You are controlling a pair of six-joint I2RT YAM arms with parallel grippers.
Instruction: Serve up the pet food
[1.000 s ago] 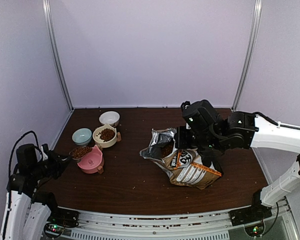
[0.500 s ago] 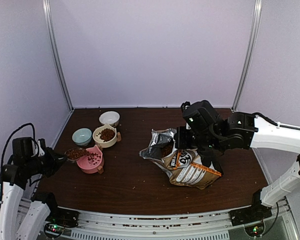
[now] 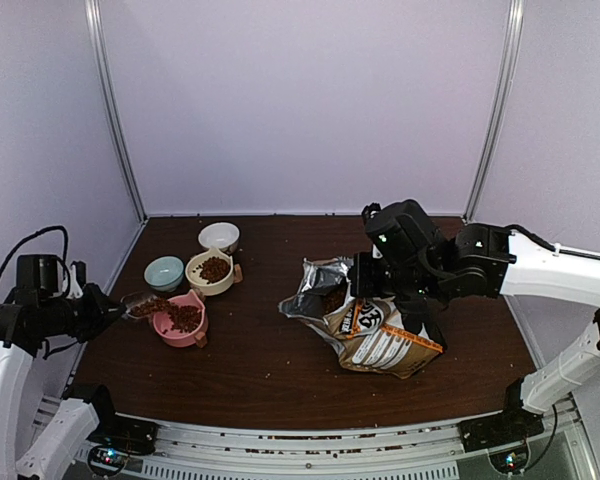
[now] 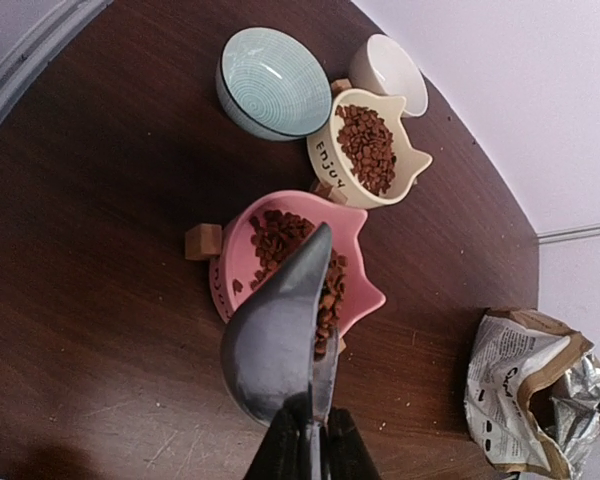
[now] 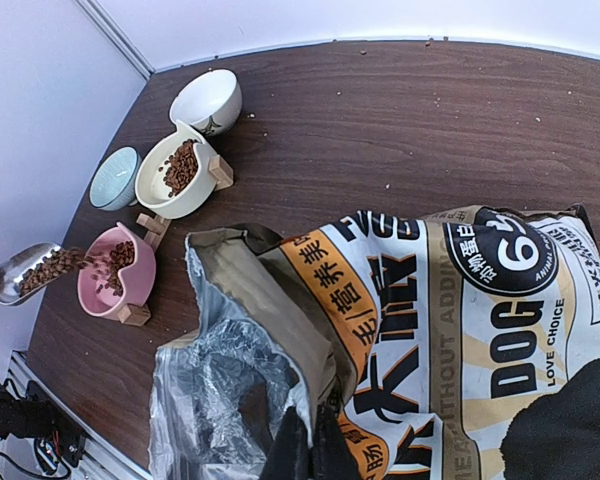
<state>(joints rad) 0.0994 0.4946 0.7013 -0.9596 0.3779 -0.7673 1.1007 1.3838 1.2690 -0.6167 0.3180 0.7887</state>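
Note:
My left gripper [image 4: 313, 442] is shut on the handle of a metal scoop [image 4: 275, 325], which is tilted over the pink cat-shaped bowl [image 4: 365, 292]. Pet food [image 4: 329, 292] slides from the scoop into that bowl, which holds kibble [image 3: 185, 317]. The scoop [image 5: 20, 271] and pink bowl [image 5: 130, 285] also show in the right wrist view. The cream bowl [image 3: 209, 271] holds kibble too. My right gripper [image 5: 310, 450] is shut on the rim of the open foil bag [image 5: 450, 320], holding its mouth open at mid-table [image 3: 375, 325].
An empty blue bowl [image 3: 164, 271] and an empty white bowl [image 3: 219, 236] stand at the back left beside the filled ones. Small wooden blocks [image 4: 203, 241] sit under the bowls. The left wall and table edge are close to the left arm.
My left arm has pulled back and tilted the scoop; kibble has gone from the scoop into the pink bowl, which was empty a second ago. The right arm and bag have not moved.

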